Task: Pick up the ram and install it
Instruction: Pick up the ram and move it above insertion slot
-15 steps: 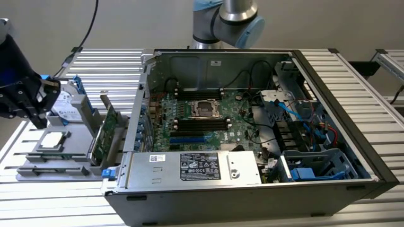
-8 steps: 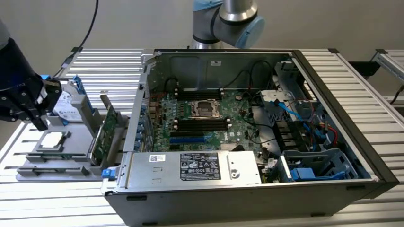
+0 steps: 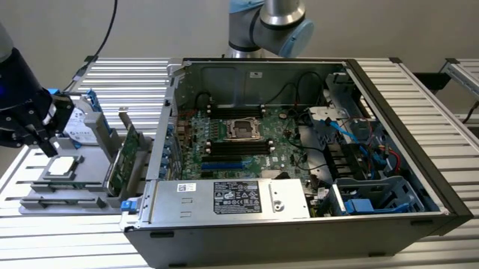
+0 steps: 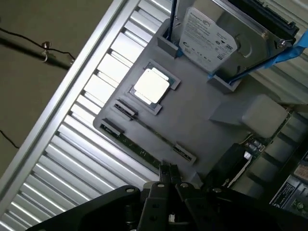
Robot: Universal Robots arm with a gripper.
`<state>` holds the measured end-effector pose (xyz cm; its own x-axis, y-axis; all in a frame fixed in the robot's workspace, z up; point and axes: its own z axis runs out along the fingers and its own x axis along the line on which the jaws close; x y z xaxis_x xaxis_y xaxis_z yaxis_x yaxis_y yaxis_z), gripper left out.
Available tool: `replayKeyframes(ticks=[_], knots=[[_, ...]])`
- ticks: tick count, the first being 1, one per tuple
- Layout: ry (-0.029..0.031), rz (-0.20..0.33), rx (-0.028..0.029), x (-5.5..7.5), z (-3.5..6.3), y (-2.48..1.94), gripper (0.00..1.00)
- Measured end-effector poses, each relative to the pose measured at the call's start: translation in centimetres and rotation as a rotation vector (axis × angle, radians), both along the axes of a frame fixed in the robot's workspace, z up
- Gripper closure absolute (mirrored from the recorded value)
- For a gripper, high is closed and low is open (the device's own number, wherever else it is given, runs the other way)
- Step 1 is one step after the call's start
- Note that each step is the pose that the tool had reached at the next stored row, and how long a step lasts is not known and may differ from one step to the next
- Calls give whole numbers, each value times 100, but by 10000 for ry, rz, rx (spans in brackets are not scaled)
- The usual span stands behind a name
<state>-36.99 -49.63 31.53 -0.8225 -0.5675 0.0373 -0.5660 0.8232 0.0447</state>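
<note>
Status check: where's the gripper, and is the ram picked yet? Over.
Gripper hovering over the gray tray, near one end of the ram. Ram on edge in its tray clips, not lifted. Nothing between gripper and ram.

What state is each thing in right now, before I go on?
ram: resting in its holder on the tray, not installed.
gripper: at one end of the ram.
computer case: side open.
memory slots: empty.
hard drive: parked in the tray.
processor: seated in its tray pocket.
</note>
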Motion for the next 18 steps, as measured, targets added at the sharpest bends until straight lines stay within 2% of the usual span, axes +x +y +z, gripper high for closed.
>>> replayKeyframes(ticks=[18], knots=[[-1,3277,-1,0,-13,0,89]])
